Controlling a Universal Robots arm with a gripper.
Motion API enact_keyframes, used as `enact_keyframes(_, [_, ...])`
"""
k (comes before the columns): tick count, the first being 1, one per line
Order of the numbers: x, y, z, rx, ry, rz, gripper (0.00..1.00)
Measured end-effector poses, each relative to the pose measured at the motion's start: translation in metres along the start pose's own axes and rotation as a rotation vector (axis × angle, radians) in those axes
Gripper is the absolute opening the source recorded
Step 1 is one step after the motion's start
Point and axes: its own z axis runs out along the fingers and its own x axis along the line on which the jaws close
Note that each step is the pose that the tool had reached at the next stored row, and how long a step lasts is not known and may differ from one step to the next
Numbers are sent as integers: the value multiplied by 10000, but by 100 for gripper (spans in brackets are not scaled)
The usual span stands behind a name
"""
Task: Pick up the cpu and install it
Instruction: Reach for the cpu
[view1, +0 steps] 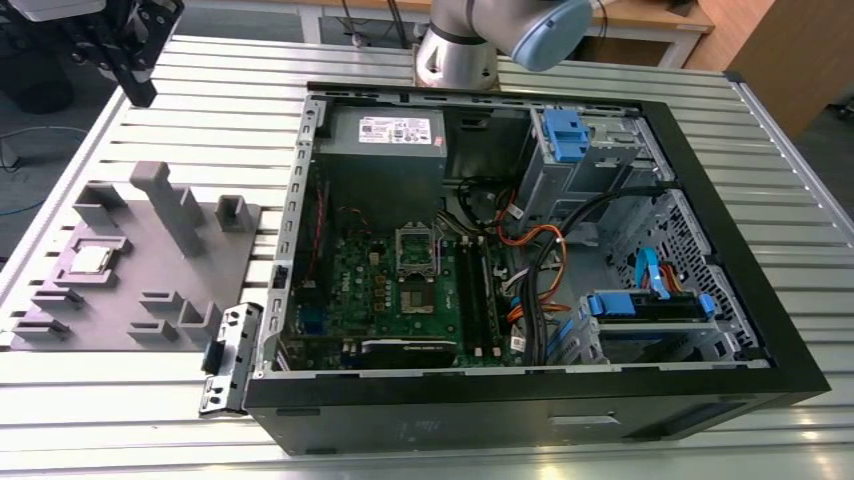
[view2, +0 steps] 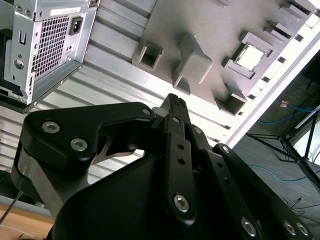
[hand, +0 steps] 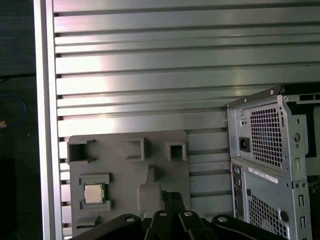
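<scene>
Up at 11 o'clock in the exterior view, the claw (view1: 136, 92) hangs over the grey tray. It is close to the tabletop's edge, with lots of free room around it. It is shut. It is not holding the cpu.

The cpu (view1: 91, 259) lies flat in a pocket of the grey tray (view1: 127, 280) at 9 o'clock, well apart from the claw. It is a small square with a shiny silver top and a pale rim.

The exterior view looks down into the open computer case (view1: 534, 400) and shows the socket (view1: 416, 250) near the middle. Both wrist views show the case from outside, a wall with vent holes (hand: 265, 140), near the tray.
</scene>
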Motion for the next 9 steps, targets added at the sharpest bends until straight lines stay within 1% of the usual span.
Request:
enact_keyframes(5, [75,-7,15,1,1,0,11])
enact_keyframes(9, [143,-13,48,1,1,0,11])
